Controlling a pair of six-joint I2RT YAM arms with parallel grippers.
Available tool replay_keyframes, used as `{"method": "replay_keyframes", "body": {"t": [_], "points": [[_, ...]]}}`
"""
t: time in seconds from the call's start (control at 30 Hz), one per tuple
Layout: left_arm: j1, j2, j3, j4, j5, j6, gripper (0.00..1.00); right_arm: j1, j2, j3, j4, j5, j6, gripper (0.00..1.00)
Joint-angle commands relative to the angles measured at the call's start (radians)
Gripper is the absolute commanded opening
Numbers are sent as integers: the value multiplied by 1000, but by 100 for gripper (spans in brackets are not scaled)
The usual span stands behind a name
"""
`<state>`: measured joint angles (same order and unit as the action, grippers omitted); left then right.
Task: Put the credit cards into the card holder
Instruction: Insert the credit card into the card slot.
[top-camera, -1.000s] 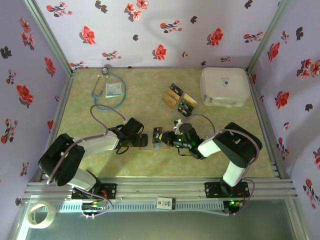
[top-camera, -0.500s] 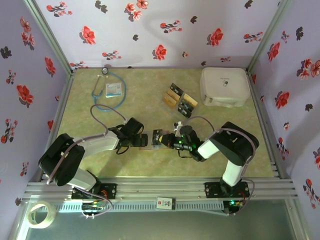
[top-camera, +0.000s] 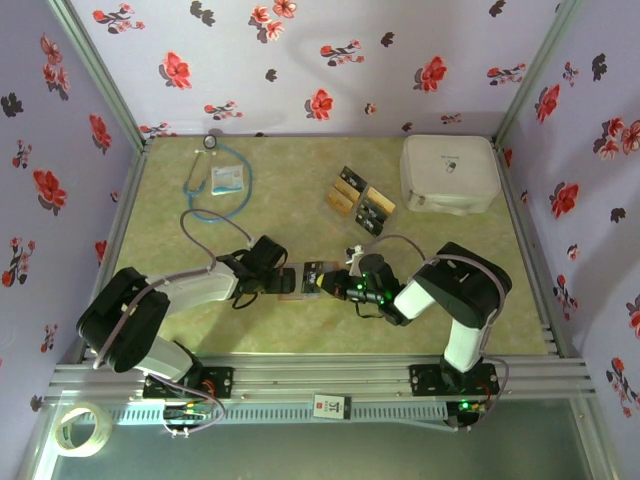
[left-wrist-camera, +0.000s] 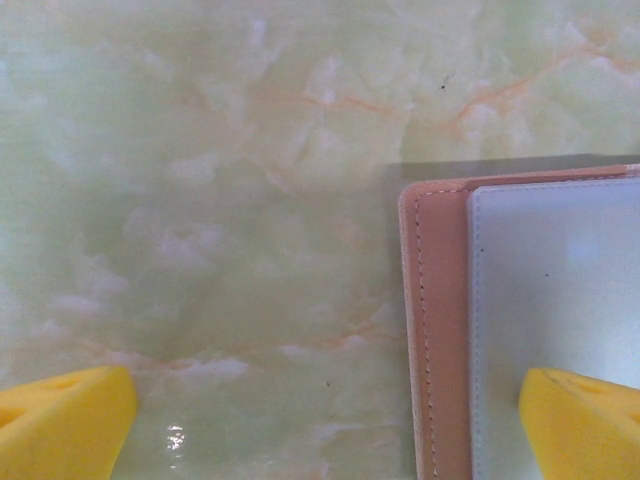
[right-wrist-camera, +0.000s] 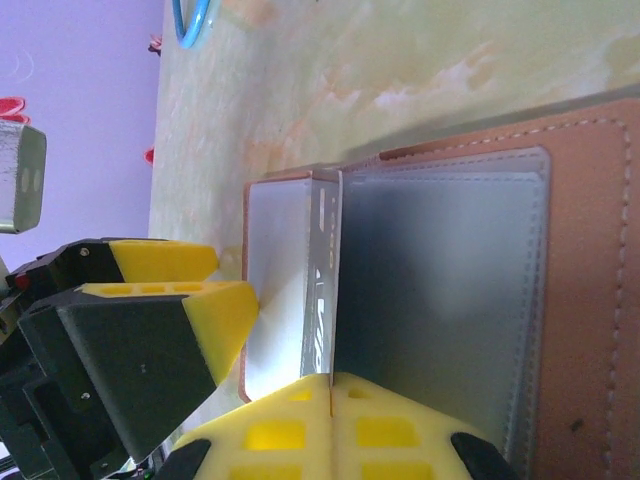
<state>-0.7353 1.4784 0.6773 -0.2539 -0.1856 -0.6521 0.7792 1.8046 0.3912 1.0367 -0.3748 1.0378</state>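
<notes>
right tool (right-wrist-camera: 331, 425): clamped on one credit card (right-wrist-camera: 322, 270), edge-on over card holder (right-wrist-camera: 585, 300)
left tool (left-wrist-camera: 322, 425): spread wide, straddling its left end
next: line card edge to slot, slide in shallow

My left gripper (left-wrist-camera: 323, 425) spreads wide, one fingertip (left-wrist-camera: 62, 420) over the table (left-wrist-camera: 200, 200), the other over the card holder's (left-wrist-camera: 440, 300) pale lining, perhaps touching.
</notes>
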Motion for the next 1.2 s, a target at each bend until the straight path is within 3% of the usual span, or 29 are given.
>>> {"method": "replay_keyframes", "body": {"t": [0.0, 1.17], "points": [[-3, 3, -37, -65, -23, -25, 100, 12, 25, -20, 3, -9, 10, 0], [-3, 11, -40, -54, -24, -24, 100, 14, 28, -36, -49, -39, 5, 0]]}}
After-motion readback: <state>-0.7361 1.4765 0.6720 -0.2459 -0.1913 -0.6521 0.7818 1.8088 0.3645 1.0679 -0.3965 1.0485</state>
